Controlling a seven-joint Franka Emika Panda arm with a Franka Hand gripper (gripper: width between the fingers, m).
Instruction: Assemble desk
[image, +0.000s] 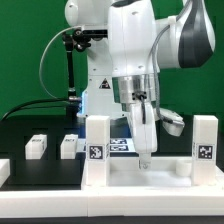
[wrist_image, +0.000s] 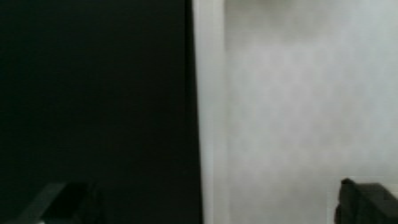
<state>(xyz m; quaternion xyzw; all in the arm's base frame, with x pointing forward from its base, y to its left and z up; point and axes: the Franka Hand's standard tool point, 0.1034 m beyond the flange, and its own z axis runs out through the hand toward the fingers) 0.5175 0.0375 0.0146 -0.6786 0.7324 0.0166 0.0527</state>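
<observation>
The desk top (image: 128, 172) lies flat and white at the table's front, with two square legs standing on it: one (image: 97, 133) at the exterior view's left, one (image: 205, 135) at its right, each with a marker tag. My gripper (image: 145, 155) hangs low between these legs, close over the top. In the wrist view the desk top (wrist_image: 294, 110) fills one half and the black table (wrist_image: 98, 110) the other. Its straight edge runs between my open gripper (wrist_image: 210, 205), whose dark fingertips (wrist_image: 54, 203) show nothing between them.
Two loose white legs (image: 37, 145) (image: 68, 146) lie on the black table at the exterior view's left. The marker board (image: 120, 147) lies behind the desk top. Another white part (image: 172, 125) sits behind at the right. A white block (image: 3, 170) is at the left edge.
</observation>
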